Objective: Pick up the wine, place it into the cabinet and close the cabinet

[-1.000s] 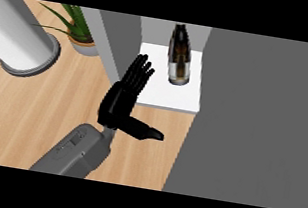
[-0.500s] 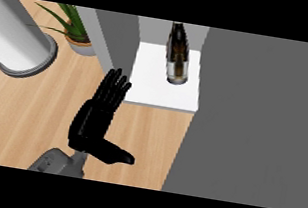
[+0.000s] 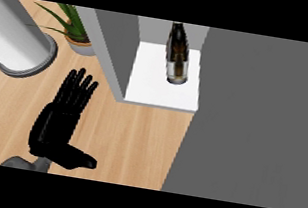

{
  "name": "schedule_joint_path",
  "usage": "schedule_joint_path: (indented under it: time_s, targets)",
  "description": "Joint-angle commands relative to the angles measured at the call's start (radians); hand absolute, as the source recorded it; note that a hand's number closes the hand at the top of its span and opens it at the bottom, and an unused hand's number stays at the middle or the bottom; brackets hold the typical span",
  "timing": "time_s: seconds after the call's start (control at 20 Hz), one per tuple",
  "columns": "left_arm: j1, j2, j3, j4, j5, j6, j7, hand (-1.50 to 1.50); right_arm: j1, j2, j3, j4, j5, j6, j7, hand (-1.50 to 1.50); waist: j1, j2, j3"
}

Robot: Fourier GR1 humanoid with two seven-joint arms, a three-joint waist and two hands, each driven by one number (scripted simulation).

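Light wooden counter (image 3: 130,132), evenly lit. Potted plant (image 3: 71,29) at the back. Just left of it, tall pale cylinder (image 3: 11,33).

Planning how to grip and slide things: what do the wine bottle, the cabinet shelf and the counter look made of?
Wine bottle: dark glass, probably glossy, given its brownish sheen and pale highlights. Cabinet shelf: smooth matte white panel, material unclear. Counter: light wood or wood-look laminate, showing plank lines.

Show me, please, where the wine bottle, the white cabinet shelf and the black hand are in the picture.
wine bottle (image 3: 178,54), head view, the middle of its dark body.
cabinet shelf (image 3: 150,89), head view, a bare white part in front of the bottle.
left hand (image 3: 55,123), head view, the back of the hand.
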Motion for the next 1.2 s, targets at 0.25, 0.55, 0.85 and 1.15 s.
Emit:
schedule_joint_path:
  time_s: [0.25,0.55,0.85,1.15]
  targets:
    - [0.12,0.176,0.15,-0.086,0.091,-0.127,0.017,-1.5,0.018,-0.048,0.095,-0.236,-0.029,0.068,0.089,1.5,0.006,0.001,-0.001]
    - [0.137,0.203,0.217,-0.051,0.121,-0.198,0.004,-1.5,-0.085,0.031,0.198,-0.206,0.038,0.047,0.176,1.5,0.007,0.004,-0.003]
    - [0.114,0.26,0.266,-0.029,0.146,-0.243,0.043,-1.5,-0.166,0.094,0.281,-0.162,0.066,0.049,0.204,1.5,0.007,0.003,-0.004]
    - [0.142,0.283,0.294,-0.019,0.173,-0.326,0.025,-1.5,-0.25,0.15,0.246,-0.148,0.0,0.045,0.262,1.5,0.029,0.007,-0.006]
